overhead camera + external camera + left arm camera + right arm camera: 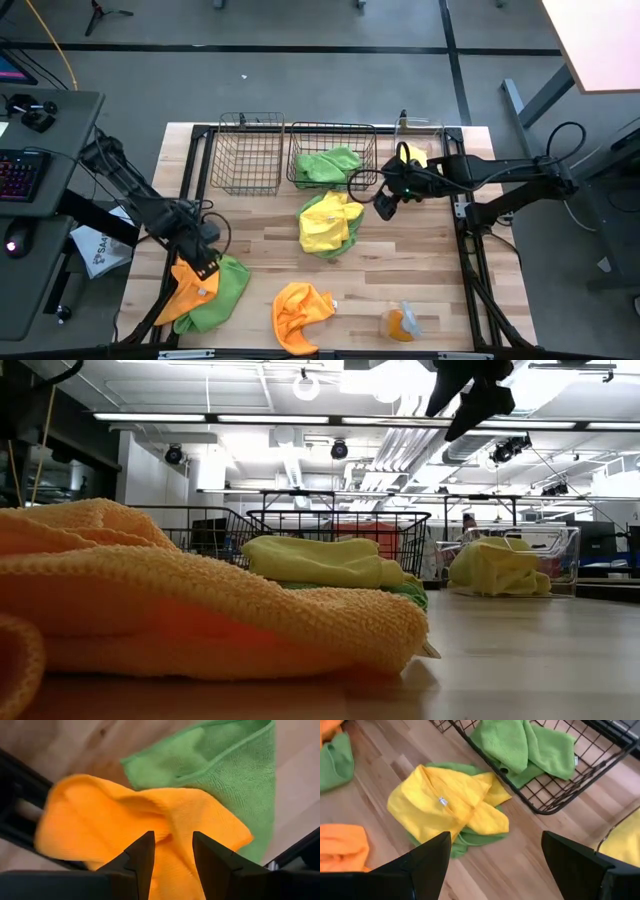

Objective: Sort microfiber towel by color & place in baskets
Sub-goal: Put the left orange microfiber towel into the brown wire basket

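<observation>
Overhead layout. Three baskets stand in a row along the far edge of the bench [260, 250]: a narrow mesh basket [248, 152] holding nothing visible, a wide mesh basket [333, 155] holding a green towel [328, 165], and a clear bin [421, 141] holding a yellow towel [497, 568].

Left gripper [172, 851]: at the near left corner of the bench, fingers a narrow gap apart over an orange towel [140, 825] that lies on a second green towel [225, 770]; whether the fingers pinch the cloth cannot be told.

Right gripper [495, 862]: above the bench, between the wide basket and the clear bin, fingers spread wide and holding nothing. Below and in front of it, a yellow towel [445, 802] lies on a further green towel [470, 837], just in front of the wide basket.

Near edge: another orange towel [301, 312] lies at centre; a small orange-and-clear object [401, 322] lies to its right, its kind not discernible.
</observation>
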You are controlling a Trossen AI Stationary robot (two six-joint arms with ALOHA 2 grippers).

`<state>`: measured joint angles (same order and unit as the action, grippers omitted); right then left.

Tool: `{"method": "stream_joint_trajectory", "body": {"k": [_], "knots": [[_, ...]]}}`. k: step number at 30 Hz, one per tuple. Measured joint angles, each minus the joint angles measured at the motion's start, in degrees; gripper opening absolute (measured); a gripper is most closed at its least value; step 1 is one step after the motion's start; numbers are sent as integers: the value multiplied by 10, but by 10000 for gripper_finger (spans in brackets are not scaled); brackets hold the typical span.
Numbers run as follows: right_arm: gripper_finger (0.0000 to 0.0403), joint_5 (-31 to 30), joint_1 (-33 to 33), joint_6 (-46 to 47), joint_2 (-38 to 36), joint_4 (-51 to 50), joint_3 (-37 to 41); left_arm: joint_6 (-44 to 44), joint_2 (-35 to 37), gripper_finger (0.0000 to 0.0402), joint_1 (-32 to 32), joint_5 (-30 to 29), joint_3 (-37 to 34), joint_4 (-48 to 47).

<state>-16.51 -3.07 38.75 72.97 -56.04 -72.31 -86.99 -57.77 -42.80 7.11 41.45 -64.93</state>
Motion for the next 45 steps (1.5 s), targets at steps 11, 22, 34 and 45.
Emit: {"method": "stream_joint_trajectory", "body": {"k": [11,22,34,45], "knots": [[307,2,12,-63,0,-5,0,-44,-92,122,-14,5,-23,55],[307,0,12,-82,0,-4,0,-41,-35,7,-13,-59,101,12],[307,-48,21,-99,0,9,0,402,12,0,133,-522,472,38],[307,-50,42,-107,0,10,0,736,-12,0,370,-628,615,40]]}}
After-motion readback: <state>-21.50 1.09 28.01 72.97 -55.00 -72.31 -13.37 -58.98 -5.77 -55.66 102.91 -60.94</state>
